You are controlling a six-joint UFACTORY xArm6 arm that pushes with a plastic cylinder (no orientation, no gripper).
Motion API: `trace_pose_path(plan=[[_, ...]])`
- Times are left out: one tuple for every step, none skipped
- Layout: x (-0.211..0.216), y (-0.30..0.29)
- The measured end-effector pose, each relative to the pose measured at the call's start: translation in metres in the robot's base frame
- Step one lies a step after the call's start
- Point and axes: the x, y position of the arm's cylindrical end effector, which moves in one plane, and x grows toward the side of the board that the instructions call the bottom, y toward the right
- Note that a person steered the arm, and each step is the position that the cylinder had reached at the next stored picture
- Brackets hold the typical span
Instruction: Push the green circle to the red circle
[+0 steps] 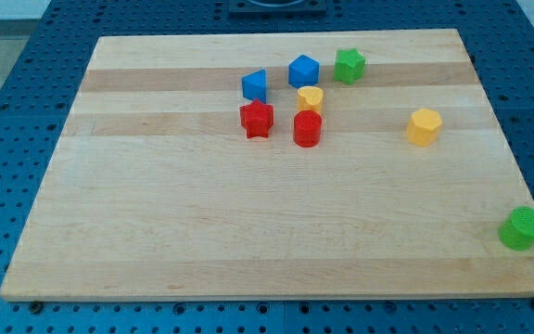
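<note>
Sitting at the table's [156, 241] far 4 o'clock corner, the green circle [523, 228] is right at the view's right edge, well apart from every other block. The red circle [307, 129] stands up near the table's 12 o'clock side, inside a tight cluster.

Around the red circle: a small yellow block [311, 97] just beside it at 12 o'clock, close enough that I cannot tell whether they touch; a red star [257, 119] near it at 9 o'clock, with a gap between them; a blue block [255, 85] at 10 o'clock of it, just above the red star; a blue cube [303, 70] at 12 o'clock, beyond the small yellow block; and a green star [349, 65] at 1 o'clock, just beside the blue cube. A yellow hexagon [424, 126] stands alone at 3 o'clock of the red circle, well apart from it, between the cluster and the table's right edge.

From the red circle, the green circle lies far off at about 4 o'clock, with bare wood between them.

My tip does not show anywhere in the view, and there is a pincer on this rig whose state I cannot tell.
</note>
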Motion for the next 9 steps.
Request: trace_pose_path(plan=[[-0.01, -0.082], [0.008, -0.085], [-0.007, -0.123], [-0.101, -0.141], [-0.119, -0.12], [-0.084, -0.062], [-0.022, -0.1], [-0.001, -0.124], [-0.083, -0.165]])
